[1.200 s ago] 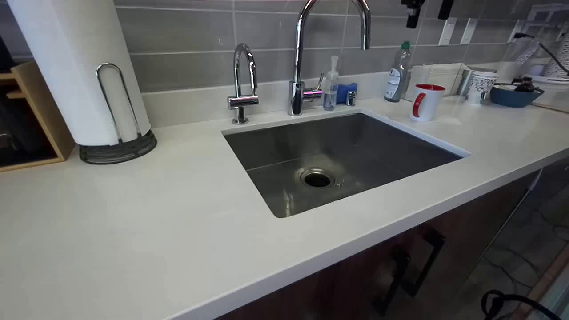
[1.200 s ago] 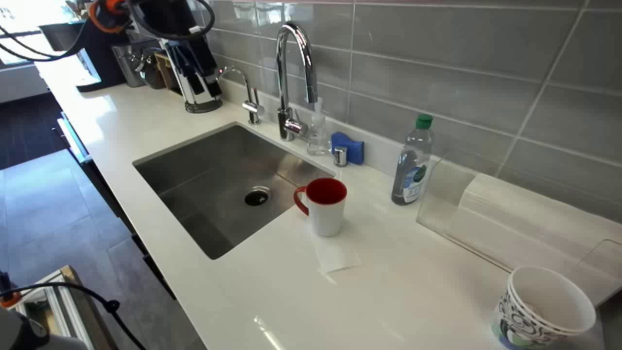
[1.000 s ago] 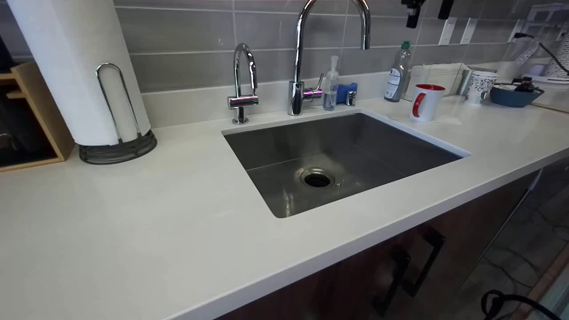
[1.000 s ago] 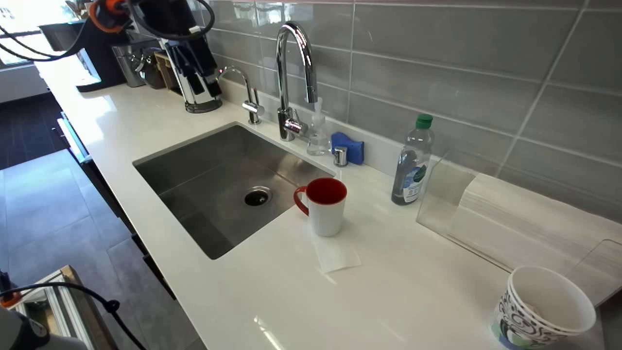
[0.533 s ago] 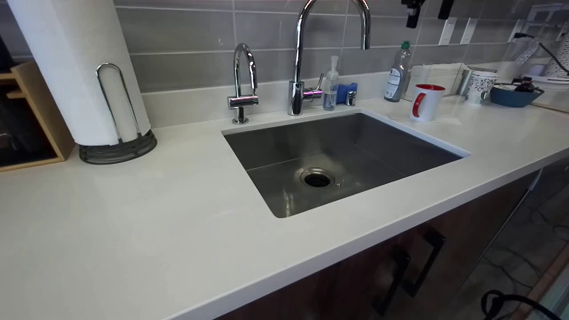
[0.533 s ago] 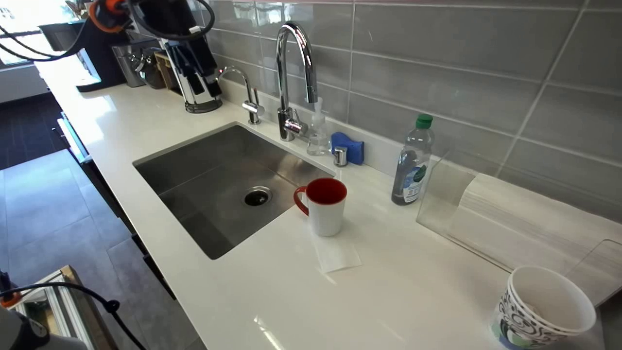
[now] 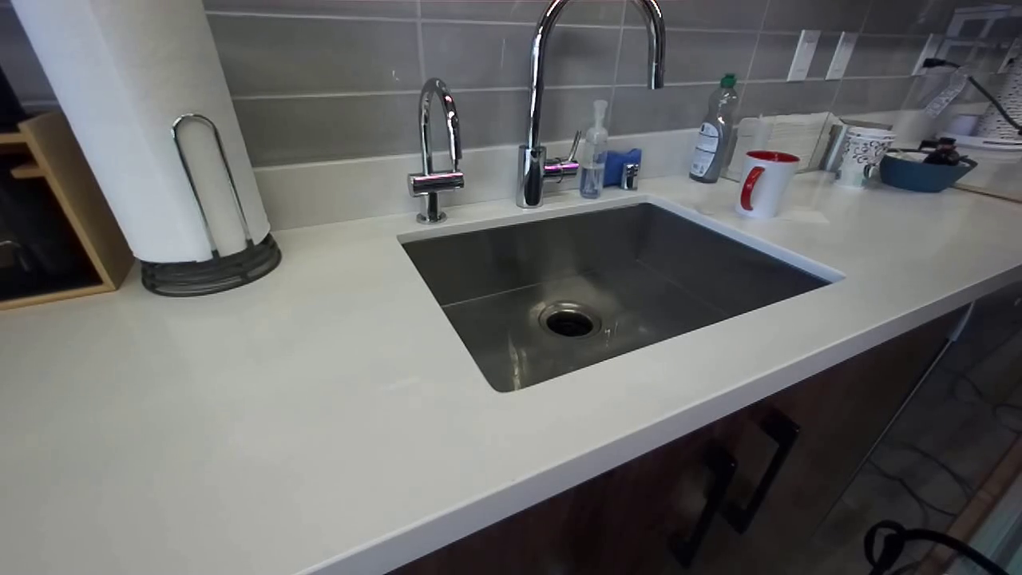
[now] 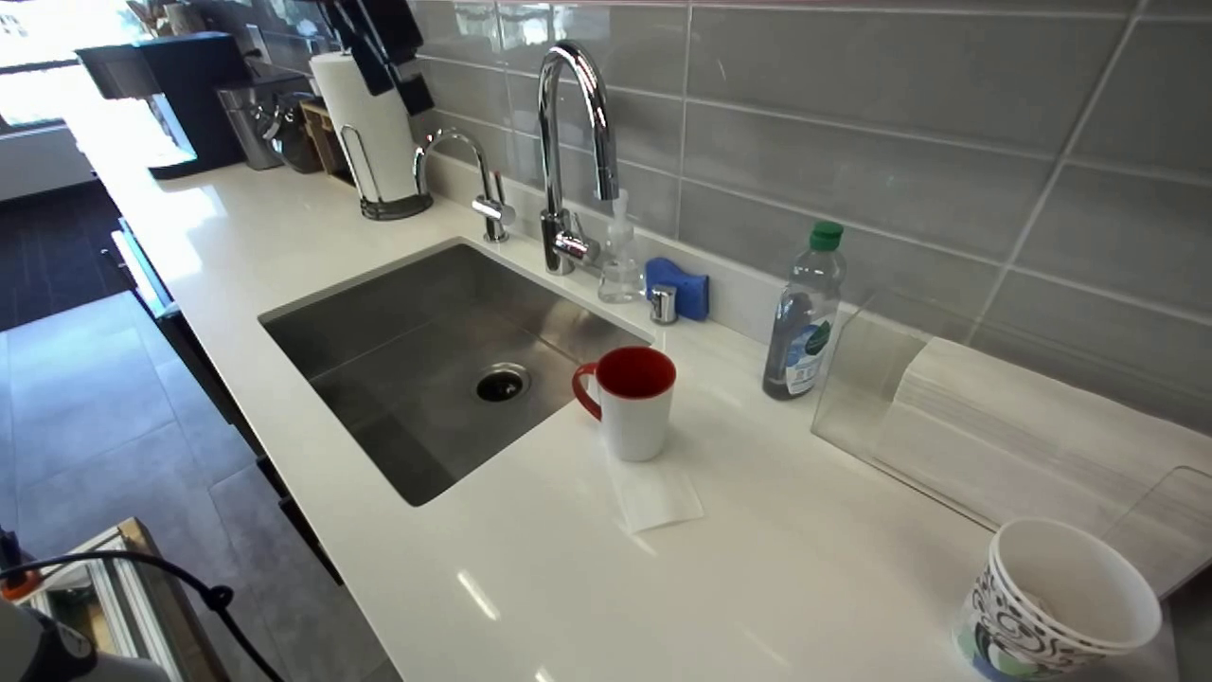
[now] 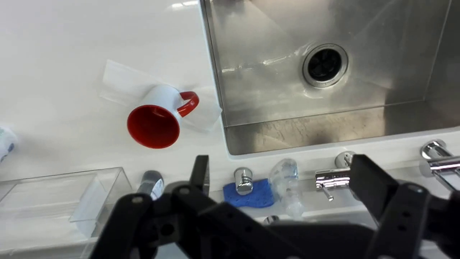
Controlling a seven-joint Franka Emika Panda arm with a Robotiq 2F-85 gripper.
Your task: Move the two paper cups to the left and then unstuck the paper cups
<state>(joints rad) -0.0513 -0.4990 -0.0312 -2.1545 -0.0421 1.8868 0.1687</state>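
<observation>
The two paper cups [image 8: 1027, 616] stand upright and nested on the counter, with a double rim showing. They are white with a dark swirl print and a green and blue patch near the base. They also show in an exterior view [image 7: 864, 156] beside the blue bowl, and only a sliver shows at the left edge of the wrist view [image 9: 5, 144]. My gripper [image 9: 281, 160] is open and empty, with its fingers wide apart, high above the back of the sink. It shows near the paper towel roll in an exterior view [image 8: 400, 87], apart from the cups.
A red-and-white mug [image 8: 636, 417] stands between the sink [image 8: 379, 455] and the cups. A tall faucet [image 8: 551, 142], soap dispenser [image 8: 620, 260], blue sponge [image 8: 691, 292] and green-capped bottle [image 8: 803, 327] line the wall. A clear napkin holder [image 8: 994, 426] and blue bowl [image 7: 918, 174] are near the cups.
My gripper has moved up: it has left the top of an exterior view and sits higher in another, uncovering the paper towel roll. The cups have not moved.
</observation>
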